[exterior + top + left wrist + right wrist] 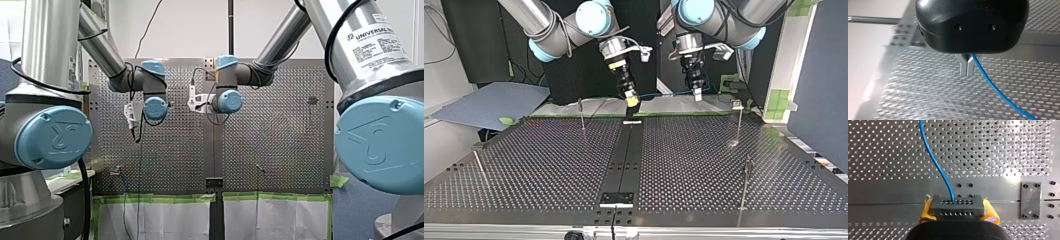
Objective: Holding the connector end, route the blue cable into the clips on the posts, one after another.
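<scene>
The perforated table [539, 165] carries thin posts [740, 124]; I see no cable in their clips yet. My right gripper [958, 209] is clamped on the grey connector [957, 203], presumably to steer the lead end. My left gripper [967, 73] pinches the blue cable [995, 90], which is strung between the two above the top view's far table edge.
</scene>
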You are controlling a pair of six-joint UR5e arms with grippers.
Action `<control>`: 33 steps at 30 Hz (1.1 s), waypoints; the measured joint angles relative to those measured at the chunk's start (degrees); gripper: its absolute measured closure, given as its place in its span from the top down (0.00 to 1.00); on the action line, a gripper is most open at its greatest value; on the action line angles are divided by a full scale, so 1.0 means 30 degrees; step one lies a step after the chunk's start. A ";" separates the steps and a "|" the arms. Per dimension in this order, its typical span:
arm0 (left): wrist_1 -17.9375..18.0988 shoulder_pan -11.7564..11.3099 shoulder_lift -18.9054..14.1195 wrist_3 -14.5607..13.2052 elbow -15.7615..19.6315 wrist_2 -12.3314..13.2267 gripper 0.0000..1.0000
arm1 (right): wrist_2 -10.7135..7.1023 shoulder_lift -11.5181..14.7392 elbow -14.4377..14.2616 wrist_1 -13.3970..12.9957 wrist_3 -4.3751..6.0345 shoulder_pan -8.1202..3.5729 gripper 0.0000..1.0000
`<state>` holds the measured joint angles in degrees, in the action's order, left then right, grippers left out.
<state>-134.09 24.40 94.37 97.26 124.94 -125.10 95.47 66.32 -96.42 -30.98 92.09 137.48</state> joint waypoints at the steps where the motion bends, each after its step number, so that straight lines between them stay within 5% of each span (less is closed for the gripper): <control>1: -0.0235 -0.0073 -0.0228 0.0202 -0.0232 -0.0006 0.00 | -0.0013 -0.0005 0.0183 0.0099 0.0047 -0.0001 0.00; 6: -0.1059 -0.0342 -0.1055 0.0715 -0.1058 -0.0066 0.00 | -0.0168 -0.0019 0.1124 0.0616 0.0170 0.0033 0.00; 19: -0.3429 -0.1172 -0.3426 0.0189 -0.3354 -0.1080 0.00 | -0.0372 -0.0052 0.3365 0.1949 0.0212 0.0451 0.00; 33: -0.5958 -0.1941 -0.4777 -0.0244 -0.3737 -0.0946 0.00 | -0.0874 -0.0123 0.5969 0.3253 0.0749 0.1133 0.00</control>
<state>-151.96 18.58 80.04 96.53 113.73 -127.93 92.85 65.95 -78.51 -21.22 94.34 140.88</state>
